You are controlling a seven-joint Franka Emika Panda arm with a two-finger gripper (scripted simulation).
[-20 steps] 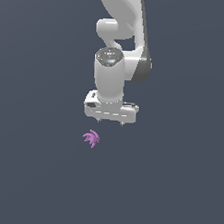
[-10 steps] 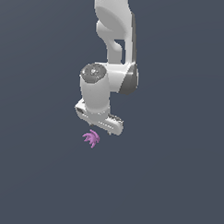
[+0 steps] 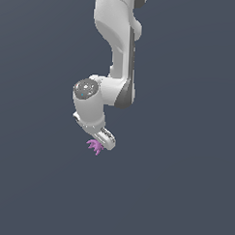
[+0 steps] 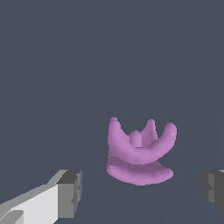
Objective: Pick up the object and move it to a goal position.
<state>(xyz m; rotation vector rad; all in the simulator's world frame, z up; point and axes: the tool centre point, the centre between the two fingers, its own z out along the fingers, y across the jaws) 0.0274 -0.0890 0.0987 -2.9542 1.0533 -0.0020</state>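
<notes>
The arm has dropped and swung over within the last second, and now the gripper [image 4: 142,188] is still above the purple object [image 4: 139,153]! Fingers spread wide, holding nothing, the spiky piece lying below and ahead of them on the floor. Still has to come down before the squeeze.
</notes>
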